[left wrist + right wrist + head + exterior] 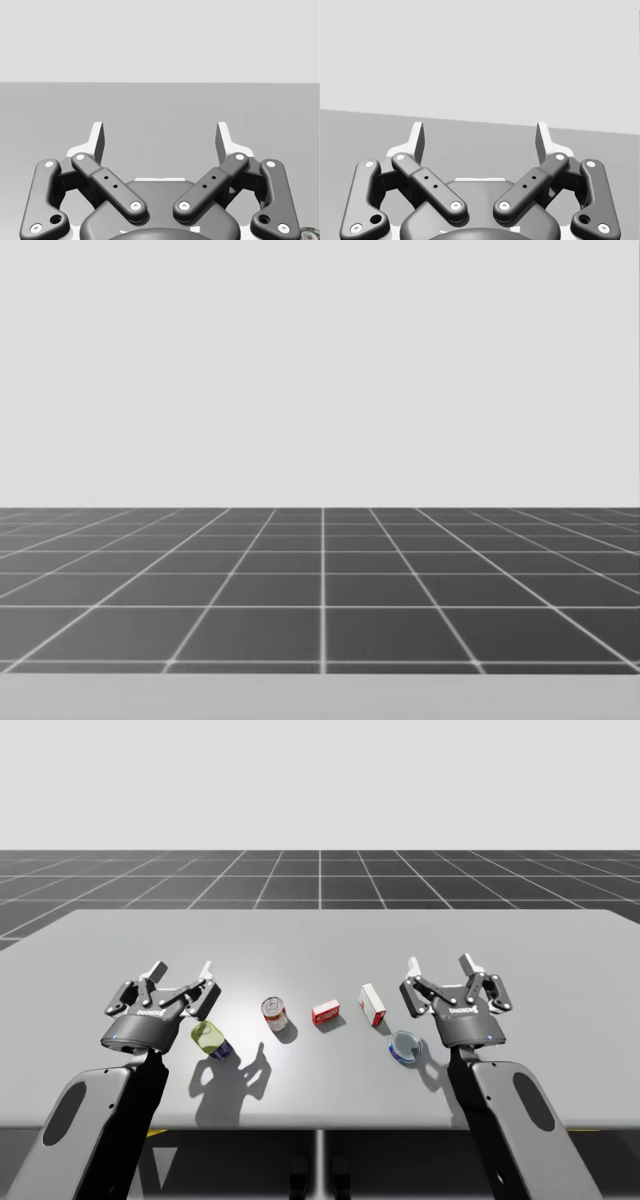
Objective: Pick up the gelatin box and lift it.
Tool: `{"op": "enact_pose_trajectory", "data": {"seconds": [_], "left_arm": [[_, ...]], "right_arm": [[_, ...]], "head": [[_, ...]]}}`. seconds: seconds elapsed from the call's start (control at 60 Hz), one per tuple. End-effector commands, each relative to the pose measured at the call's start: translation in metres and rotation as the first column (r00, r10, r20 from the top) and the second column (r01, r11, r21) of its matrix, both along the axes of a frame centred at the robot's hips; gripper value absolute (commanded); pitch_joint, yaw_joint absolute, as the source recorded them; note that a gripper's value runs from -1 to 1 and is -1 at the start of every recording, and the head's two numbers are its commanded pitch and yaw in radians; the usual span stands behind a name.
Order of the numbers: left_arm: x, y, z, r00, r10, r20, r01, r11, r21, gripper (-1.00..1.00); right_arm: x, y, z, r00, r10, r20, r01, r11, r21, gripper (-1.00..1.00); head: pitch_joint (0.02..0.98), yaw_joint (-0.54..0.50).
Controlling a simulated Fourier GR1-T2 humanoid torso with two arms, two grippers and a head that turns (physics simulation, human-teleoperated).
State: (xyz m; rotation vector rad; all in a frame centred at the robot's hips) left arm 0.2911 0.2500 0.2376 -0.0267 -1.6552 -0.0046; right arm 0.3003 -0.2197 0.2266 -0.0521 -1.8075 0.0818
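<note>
The gelatin box, a small red cardboard box with a white patch on top, lies flat near the middle of the big grey table (it is the smaller of the two red and white boxes there). Nothing is holding it.

The robot's left gripper is well off to the box's left. Its two fingers are spread wide and there is nothing between them. The right gripper is off to the box's right, spread just as wide and holding nothing. In both wrist views, flat grey table lies ahead of the fingers.

A taller white and red box stands on its edge just to the right of the gelatin box, not touching it. A round red and white tin can stands upright on the other side. A green can with a blue end lies on its side beside the left gripper. A blue round can sits upright near the right gripper.
</note>
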Motion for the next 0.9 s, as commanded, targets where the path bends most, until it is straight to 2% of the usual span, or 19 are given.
{"op": "enact_pose_trajectory", "data": {"seconds": [0.017,0.067,0.117,0.15,0.267,0.667,0.9], "left_arm": [[-0.0001,0.0002,0.0001,1.000,0.000,0.000,0.000,1.000,0.000,-1.00],[-0.0002,0.0003,0.0003,1.000,-0.001,0.000,0.001,1.000,-0.001,-1.00],[-0.0001,0.0004,0.0003,1.000,-0.001,0.000,0.001,1.000,-0.002,-1.00],[-0.0002,0.0004,0.0004,1.000,-0.001,0.000,0.001,1.000,-0.003,-1.00],[0.0001,0.0003,0.0003,1.000,-0.001,-0.002,0.001,1.000,-0.003,-1.00],[0.0015,0.0021,-0.0007,1.000,0.004,-0.002,-0.004,1.000,0.011,-1.00],[0.0024,0.0013,-0.0025,1.000,0.005,-0.009,-0.004,1.000,0.023,-1.00]], "right_arm": [[-0.0024,0.0005,-0.0004,1.000,-0.009,0.003,0.009,0.999,0.046,-1.00],[-0.0025,0.0002,0.0014,1.000,-0.007,0.010,0.007,0.999,0.044,-1.00],[-0.0030,-0.0004,0.0036,1.000,0.006,0.012,-0.007,0.998,0.063,-1.00],[-0.0028,-0.0007,0.0042,1.000,0.004,0.011,-0.005,0.998,0.062,-1.00],[-0.0024,-0.0016,0.0040,1.000,0.015,-0.003,-0.015,0.998,0.066,-1.00],[-0.0022,0.0001,0.0032,1.000,-0.001,-0.005,0.001,0.999,0.048,-1.00],[-0.0028,0.0009,0.0035,1.000,0.004,-0.019,-0.003,0.999,0.049,-1.00]], "head": [[0.086,0.01],[0.091,0.01],[0.101,0.01],[0.109,0.01],[0.177,0.01],[0.562,0.00],[0.727,-0.02]]}}
